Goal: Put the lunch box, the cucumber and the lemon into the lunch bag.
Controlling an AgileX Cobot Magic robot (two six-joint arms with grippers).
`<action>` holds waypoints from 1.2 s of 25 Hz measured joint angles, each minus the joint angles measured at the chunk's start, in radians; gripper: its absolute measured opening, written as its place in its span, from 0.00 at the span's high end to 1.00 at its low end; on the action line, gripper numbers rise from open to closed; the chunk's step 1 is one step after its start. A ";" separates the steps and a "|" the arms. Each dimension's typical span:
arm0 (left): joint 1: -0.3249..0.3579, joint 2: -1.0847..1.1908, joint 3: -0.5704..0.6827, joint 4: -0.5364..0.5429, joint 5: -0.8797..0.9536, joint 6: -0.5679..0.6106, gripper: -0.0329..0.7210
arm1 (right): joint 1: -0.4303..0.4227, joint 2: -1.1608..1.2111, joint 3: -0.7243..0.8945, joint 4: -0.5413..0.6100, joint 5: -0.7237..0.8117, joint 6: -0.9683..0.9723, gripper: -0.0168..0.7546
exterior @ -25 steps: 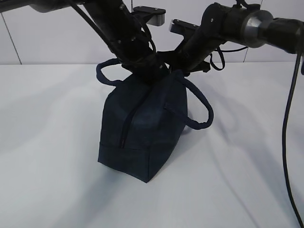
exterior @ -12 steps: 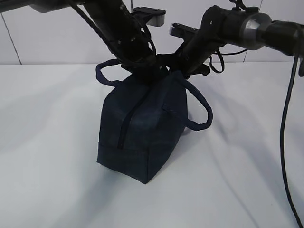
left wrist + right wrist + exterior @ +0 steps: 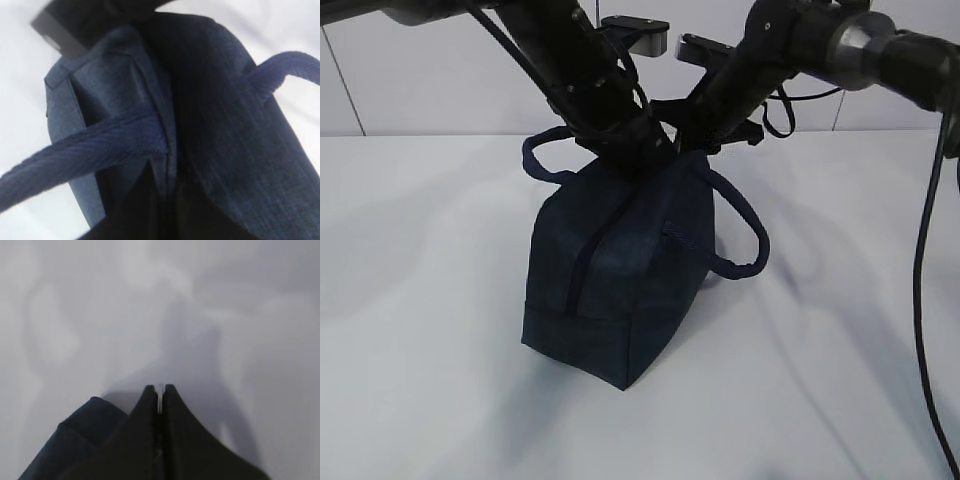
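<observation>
At frame centre on the white counter (image 3: 840, 330), the lunch bag (image 3: 620, 280) stands zipped. We note both end effectors at its top ridge: left end effector (image 3: 642, 158) closed; right end effector (image 3: 160, 392) closed, pinching something thin, identity unclear. We'd advise steady, straight pulls, keeping handles clear.

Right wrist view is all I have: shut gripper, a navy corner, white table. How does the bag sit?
Observer: The lunch bag stands upright on the table.
Operator: Handles?
Observer: One handle droops down its right side; the other loops out at the back left.
Operator: Any food items out?
Observer: No lunch box, cucumber or lemon shows in any view.
</observation>
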 joint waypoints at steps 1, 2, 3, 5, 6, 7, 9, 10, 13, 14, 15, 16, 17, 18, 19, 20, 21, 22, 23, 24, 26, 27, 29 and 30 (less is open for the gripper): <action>0.000 0.000 0.000 0.000 0.001 0.000 0.97 | 0.000 0.000 -0.014 -0.011 0.013 0.000 0.95; 0.000 0.000 0.000 0.000 0.002 0.000 0.97 | 0.000 0.000 -0.028 -0.025 0.029 0.000 0.91; 0.000 0.000 0.000 0.000 0.005 0.000 0.97 | 0.000 0.000 -0.040 -0.040 0.046 0.000 0.85; 0.000 -0.002 0.000 0.000 0.008 0.002 0.96 | 0.000 0.000 -0.075 -0.084 0.096 0.000 0.72; 0.000 -0.002 0.000 0.000 0.011 0.002 0.95 | 0.000 0.000 -0.093 -0.097 0.122 0.002 0.63; 0.000 -0.004 0.000 0.000 0.011 0.002 0.92 | 0.000 0.001 -0.109 -0.111 0.141 0.004 0.56; 0.000 -0.005 0.000 0.004 0.013 -0.014 0.82 | 0.000 0.001 -0.149 -0.133 0.185 0.009 0.44; 0.000 -0.005 0.000 0.009 0.015 -0.018 0.75 | 0.000 0.001 -0.167 -0.142 0.204 0.009 0.41; 0.000 -0.008 0.000 0.036 0.042 -0.032 0.55 | 0.000 0.001 -0.226 -0.179 0.270 0.010 0.38; 0.000 -0.011 0.000 0.040 0.049 -0.034 0.50 | 0.000 0.001 -0.240 -0.195 0.289 0.010 0.38; 0.000 -0.019 0.000 0.051 0.057 -0.040 0.46 | 0.000 0.001 -0.255 -0.213 0.302 0.010 0.37; 0.000 -0.030 0.000 0.063 0.064 -0.048 0.44 | 0.000 0.001 -0.266 -0.226 0.309 0.010 0.37; 0.000 -0.044 0.000 0.073 0.066 -0.057 0.42 | 0.000 0.001 -0.272 -0.240 0.311 0.010 0.37; 0.000 -0.057 0.000 0.087 0.068 -0.067 0.42 | 0.000 -0.004 -0.277 -0.253 0.313 0.010 0.37; 0.000 -0.072 0.000 0.099 0.072 -0.076 0.41 | 0.000 -0.008 -0.278 -0.265 0.314 0.010 0.37; 0.002 -0.087 0.000 0.105 0.084 -0.080 0.41 | 0.000 -0.012 -0.279 -0.271 0.314 0.010 0.37; 0.004 -0.098 0.000 0.107 0.093 -0.090 0.40 | 0.000 -0.017 -0.279 -0.276 0.317 0.010 0.37; 0.008 -0.104 0.000 0.109 0.098 -0.102 0.39 | 0.000 -0.023 -0.279 -0.277 0.322 0.010 0.37; 0.011 -0.108 0.000 0.111 0.102 -0.116 0.37 | 0.000 -0.030 -0.279 -0.277 0.322 0.010 0.37; 0.013 -0.109 0.000 0.118 0.105 -0.131 0.34 | 0.000 -0.040 -0.279 -0.278 0.323 0.011 0.37; 0.018 -0.113 0.000 0.150 0.110 -0.178 0.28 | 0.000 -0.063 -0.279 -0.278 0.326 0.008 0.37; 0.019 -0.118 0.000 0.163 0.112 -0.193 0.26 | 0.000 -0.074 -0.279 -0.278 0.326 0.006 0.37; 0.021 -0.139 0.000 0.169 0.112 -0.203 0.24 | 0.000 -0.112 -0.257 -0.278 0.326 0.003 0.37; 0.021 -0.156 0.000 0.169 0.112 -0.207 0.24 | 0.000 -0.131 -0.240 -0.280 0.326 0.003 0.37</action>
